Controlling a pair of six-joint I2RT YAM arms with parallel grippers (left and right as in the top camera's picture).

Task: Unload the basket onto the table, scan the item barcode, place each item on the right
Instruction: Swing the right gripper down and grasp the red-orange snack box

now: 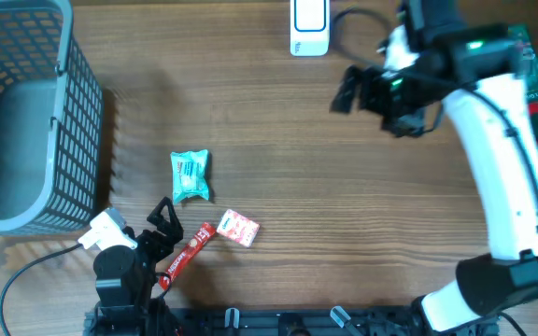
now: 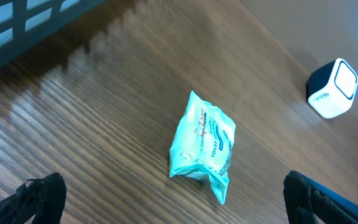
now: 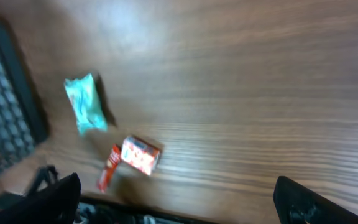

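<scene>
At lower left of the overhead frame, the left claw (image 1: 165, 222) hangs wide open and empty just below a teal packet (image 1: 191, 175), the nearest item awaiting a barcode scan. The packet lies flat on the worktop (image 1: 344, 205), its long axis running roughly up the frame, straight ahead of that claw. The right claw (image 1: 342, 91), also spread open and empty, hovers well apart at upper right, near the white scanner (image 1: 309, 26) at top centre. The wrapper's lettering appears to read "TOILET"; the rest is too small.

Teal packet (image 1: 191, 175), small box (image 1: 237, 228) beside red stick (image 1: 187, 254), grey basket (image 1: 26, 112), white scanner (image 1: 309, 26)
</scene>
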